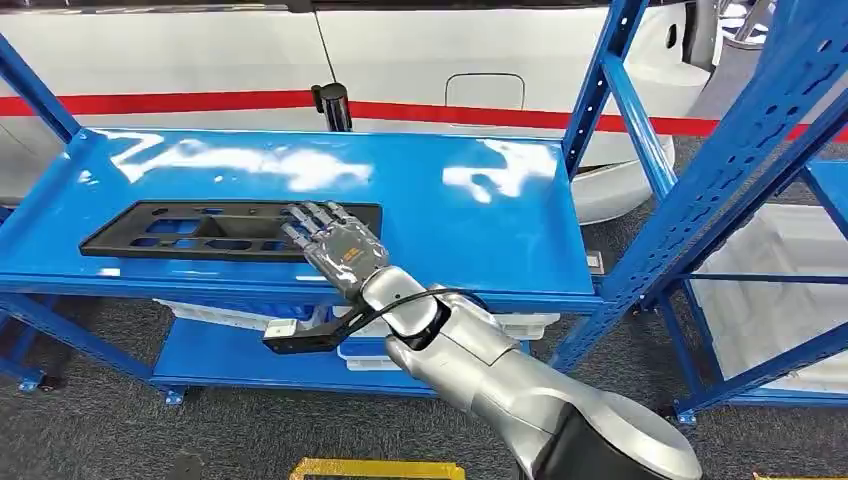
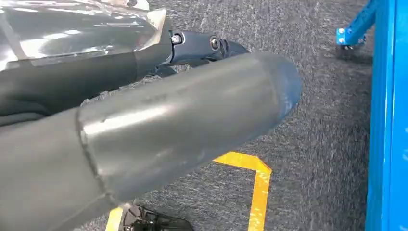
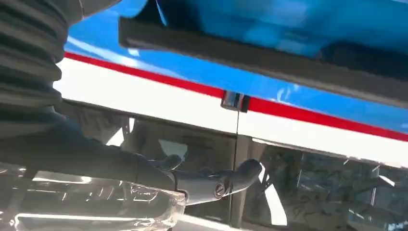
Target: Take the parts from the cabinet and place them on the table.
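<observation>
Right hand (image 1: 335, 243), fingers spread, rests over the black panel's (image 1: 200, 230) right end, centre-left of frame; looks stiff, light, slotted — grab that edge, possibly slick.

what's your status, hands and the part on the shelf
Right hand resting on the right end of the black part, fingers spread flat, no grasp seen. Left hand hanging over the floor, state unclear. Part flat on the blue shelf.
</observation>
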`<state>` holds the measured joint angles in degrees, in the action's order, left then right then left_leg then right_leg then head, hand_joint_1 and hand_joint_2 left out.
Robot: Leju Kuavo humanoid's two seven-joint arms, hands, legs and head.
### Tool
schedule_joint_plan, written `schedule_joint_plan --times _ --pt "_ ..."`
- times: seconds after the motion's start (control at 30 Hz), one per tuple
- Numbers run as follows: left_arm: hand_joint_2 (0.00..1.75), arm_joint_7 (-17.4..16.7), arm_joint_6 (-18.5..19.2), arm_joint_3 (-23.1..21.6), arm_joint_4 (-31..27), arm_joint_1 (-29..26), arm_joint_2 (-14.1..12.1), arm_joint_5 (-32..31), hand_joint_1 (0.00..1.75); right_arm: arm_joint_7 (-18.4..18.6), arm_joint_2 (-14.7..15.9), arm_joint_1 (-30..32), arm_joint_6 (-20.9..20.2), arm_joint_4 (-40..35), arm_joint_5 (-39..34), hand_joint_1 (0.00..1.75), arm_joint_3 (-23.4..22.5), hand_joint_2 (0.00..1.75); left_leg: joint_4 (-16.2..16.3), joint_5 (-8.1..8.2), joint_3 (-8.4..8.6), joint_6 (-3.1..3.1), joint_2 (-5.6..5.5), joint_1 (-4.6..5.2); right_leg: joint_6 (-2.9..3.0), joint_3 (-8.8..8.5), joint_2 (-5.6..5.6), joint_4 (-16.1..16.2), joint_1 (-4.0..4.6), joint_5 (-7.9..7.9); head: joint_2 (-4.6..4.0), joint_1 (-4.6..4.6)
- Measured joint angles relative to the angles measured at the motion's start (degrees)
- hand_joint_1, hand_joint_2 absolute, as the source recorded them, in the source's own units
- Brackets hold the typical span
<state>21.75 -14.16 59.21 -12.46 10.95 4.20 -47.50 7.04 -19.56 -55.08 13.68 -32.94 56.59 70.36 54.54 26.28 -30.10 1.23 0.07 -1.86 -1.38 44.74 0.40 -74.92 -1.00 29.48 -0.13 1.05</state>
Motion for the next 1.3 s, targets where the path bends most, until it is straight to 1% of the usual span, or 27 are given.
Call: schedule_joint_plan --times 0.03,0.07,0.13,0.17,0.2,0.23,0.27,0.33,0.37,0.43,0.47,0.5,0.53,0.57,0.6,0.63,0.67,0.7,0.73,0.77,0.83,0.87,0.9,1.0,1.13,1.17,1.3 --pt "0.0 0.0 0.02 0.0 0.02 -0.03 0.02 0.0 0.0 0.02 -0.02 0.06 -0.02 0.07 -0.02 0.0 0.0 1.75 0.03 0.23 0.25 -0.28 -0.07 -0.18 -0.65 -0.46 -0.01 1.48 -0.29 -1.09 0.0 0.02" --pt "0.0 0.0 0.0 0.0 0.02 -0.04 0.09 0.0 0.0 0.04 -0.04 0.04 -0.02 0.11 -0.02 0.0 0.0 1.75 0.1 0.58 0.6 -0.71 -0.2 -0.46 -1.51 -2.22 -0.05 5.22 -0.65 -3.0 0.0 0.0" --pt "0.0 0.0 0.02 0.0 0.0 -0.04 0.15 0.0 0.0 0.11 -0.07 -0.08 -0.11 0.11 -0.07 0.0 0.0 1.75 0.35 1.61 1.64 -1.83 -0.36 -0.97 -3.04 -7.75 -0.56 16.44 -1.38 -7.48 0.0 -0.02" --pt "0.0 0.0 0.02 0.0 0.0 -0.02 -0.02 0.0 0.0 0.18 0.0 -0.18 -0.18 0.13 -0.13 0.0 0.0 1.75 0.55 2.23 1.49 -2.6 -0.42 -0.65 -2.53 -9.05 -0.24 17.19 -0.9 -6.51 0.0 -0.26" --pt "0.0 0.0 0.0 0.0 0.0 0.04 -0.06 0.0 0.0 0.2 -0.13 -0.23 -0.26 0.15 -0.2 0.0 0.0 1.75 0.71 2.43 1.65 -2.91 -0.36 -0.69 -1.49 -8.85 0.14 17.49 -0.94 -6.4 0.0 -0.18" --pt "0.0 -0.02 -0.02 0.0 0.02 0.02 0.0 0.0 0.0 0.26 -0.2 -0.13 -0.26 0.15 -0.22 0.0 0.0 1.75 0.49 2.48 1.78 -3.04 -0.43 -0.8 -0.79 -8.74 0.17 17.22 -0.79 -6.02 0.0 -0.11" --pt "0.0 -0.02 -0.04 0.0 0.02 -0.05 0.06 0.0 0.0 0.26 -0.19 -0.15 -0.26 0.15 -0.28 0.0 0.0 1.75 0.07 2.59 1.91 -3.27 -0.42 -0.93 -0.28 -8.71 0.21 16.88 -0.54 -5.67 0.0 -0.13" --pt "0.0 -0.02 -0.04 0.0 0.02 0.03 0.15 0.0 0.0 0.26 -0.22 -0.39 -0.24 0.11 -0.28 0.0 -0.02 1.75 0.71 3.37 2.43 -4.0 -0.16 -1.42 0.85 -9.52 0.57 17.14 -0.92 -5.17 0.0 0.04" --pt "0.0 0.0 -0.07 0.0 0.0 0.1 0.11 0.0 0.0 0.26 -0.24 -0.55 -0.24 0.11 -0.28 0.0 -0.02 1.75 3.82 4.45 1.0 -3.78 -0.08 -1.39 1.42 -9.95 0.55 17.14 -0.81 -4.8 0.0 0.37" --pt "0.0 0.0 -0.07 0.0 0.0 0.03 0.07 0.0 0.0 0.26 -0.22 -0.55 -0.24 0.11 -0.31 0.0 0.0 1.75 13.93 8.04 -5.13 -3.67 -0.1 -1.05 2.24 -10.62 0.5 17.13 -0.38 -4.2 0.0 0.31" --pt "0.0 0.0 -0.07 0.0 0.02 -0.1 0.07 0.0 0.0 0.26 -0.22 -0.36 -0.24 0.11 -0.31 0.0 0.0 1.75 18.19 8.79 -8.24 -3.57 -0.1 -0.96 2.6 -10.95 0.52 17.13 -0.13 -3.88 0.0 0.28" --pt "0.0 -0.02 -0.07 0.02 0.02 -0.24 0.07 0.02 0.0 0.26 -0.22 -0.16 -0.24 0.11 -0.31 0.0 0.0 1.75 20.42 8.29 -10.57 -3.39 -0.1 -0.9 2.78 -11.38 0.59 17.12 0.15 -3.55 0.0 0.31" --pt "0.0 -0.02 -0.07 0.02 0.02 -0.32 0.07 0.02 0.0 0.26 -0.22 -0.08 -0.24 0.13 -0.31 0.0 0.09 1.75 19.57 5.8 -11.55 -2.95 -0.1 -0.79 2.83 -12.04 0.68 17.13 0.36 -3.04 0.0 0.31" --pt "0.0 -0.02 -0.07 0.04 0.02 -0.31 0.07 0.02 0.0 0.26 -0.22 -0.13 -0.26 0.13 -0.31 0.0 0.2 1.75 16.56 2.63 -11.15 -2.51 -0.11 -0.56 2.87 -12.73 0.79 17.14 0.51 -2.58 0.0 0.28" --pt "0.0 -0.02 -0.07 0.04 0.02 -0.3 0.07 0.02 0.0 0.26 -0.24 -0.28 -0.24 0.13 -0.37 0.0 0.31 1.75 11.57 -1.2 -9.79 -1.87 -0.12 -0.25 2.83 -13.6 0.81 17.15 0.63 -2.03 0.0 0.29" --pt "0.0 0.0 -0.07 0.09 0.02 -0.31 0.04 0.02 0.0 0.26 -0.24 -0.46 -0.26 0.13 -0.39 0.0 0.42 1.75 6.92 -4.16 -8.31 -1.23 -0.13 0.11 2.7 -14.32 0.82 17.19 0.73 -1.59 0.0 0.3" --pt "0.0 0.0 -0.07 0.13 0.02 -0.32 -0.04 0.02 0.0 0.26 -0.15 -0.48 -0.26 0.15 -0.44 0.0 0.46 1.75 4.79 -4.76 -7.42 -0.68 -0.19 0.42 2.59 -14.01 0.79 17.34 0.71 -1.29 0.0 0.26" --pt "0.0 0.37 -0.07 0.2 0.02 -0.24 -0.02 0.06 0.0 0.26 -0.2 -0.56 -0.29 0.11 -0.55 0.0 0.57 1.75 3.42 -3.98 -6.8 -0.76 -0.14 0.73 2.08 -14.55 0.99 17.2 1.61 -0.91 0.0 0.15" --pt "0.0 0.74 -0.11 0.2 0.0 -0.21 -0.09 0.11 0.0 0.26 -0.2 -0.56 -0.29 0.11 -0.57 0.0 0.61 1.75 3.59 -3.8 -6.87 -0.91 -0.14 0.81 1.94 -14.41 0.97 17.39 1.17 -0.92 0.0 0.29" --pt "0.0 1.18 -0.15 0.2 0.02 -0.24 0.02 0.15 0.0 0.26 -0.2 -0.48 -0.29 0.11 -0.68 0.0 0.66 1.75 3.24 -4.18 -6.85 -1.49 -0.25 0.76 2.19 -14.31 0.89 17.04 1.75 -0.78 0.0 0.17" --pt "0.0 1.31 -0.31 0.28 0.0 -0.23 0.11 0.46 0.0 0.26 -0.15 -0.51 -0.26 0.13 -0.85 0.0 0.79 1.75 3.26 -4.04 -6.89 -1.56 -0.36 1.16 2.16 -14.37 0.79 17.45 1.36 -0.79 0.0 0.24" --pt "0.0 1.35 -0.35 0.33 0.0 -0.23 0.15 0.46 0.0 0.26 -0.15 -0.52 -0.26 0.13 -0.9 1.4 0.83 1.75 3.25 -4.0 -6.89 -1.51 -0.43 1.26 2.15 -14.44 0.73 17.58 1.38 -0.78 0.0 0.22" --pt "0.0 1.49 -0.35 0.35 0.0 -0.23 0.15 0.44 0.0 0.24 -0.17 -0.52 -0.29 0.13 -1.07 1.52 0.9 1.75 3.24 -3.87 -6.88 -1.31 -0.51 1.31 2.14 -14.58 0.68 17.82 1.47 -0.76 0.0 0.26" --pt "0.0 2.1 -0.35 0.35 0.02 -0.23 0.2 0.39 0.0 0.11 -0.17 -0.53 -0.29 0.13 -1.55 1.47 0.94 1.75 3.24 -3.68 -6.84 -1.02 -0.54 1.31 1.96 -14.78 0.66 18.26 1.4 -0.67 0.0 0.22" --pt "0.0 2.32 -0.35 0.35 0.02 -0.24 0.26 0.44 0.0 -0.11 -0.17 -0.52 -0.24 0.13 -1.86 1.27 0.94 1.75 3.22 -3.5 -6.68 -0.74 -0.61 1.32 1.76 -14.73 0.59 18.65 1.39 -0.54 0.0 0.2" --pt "0.0 2.32 -0.35 0.35 0.02 -0.24 0.33 0.44 0.0 -0.2 -0.17 -0.51 -0.15 0.13 -1.92 1.06 0.94 1.75 3.22 -3.5 -6.68 -0.73 -0.62 1.33 1.75 -14.73 0.59 18.65 1.39 -0.55 0.0 0.22" --pt "0.0 2.49 -0.35 0.35 0.0 -0.23 0.33 0.44 0.0 -1.03 -0.15 -0.47 0.46 0.18 -1.92 1.03 0.94 1.75 3.24 -3.52 -6.68 -0.7 -0.62 1.42 1.54 -14.74 0.59 18.67 1.34 -0.68 0.0 0.22"
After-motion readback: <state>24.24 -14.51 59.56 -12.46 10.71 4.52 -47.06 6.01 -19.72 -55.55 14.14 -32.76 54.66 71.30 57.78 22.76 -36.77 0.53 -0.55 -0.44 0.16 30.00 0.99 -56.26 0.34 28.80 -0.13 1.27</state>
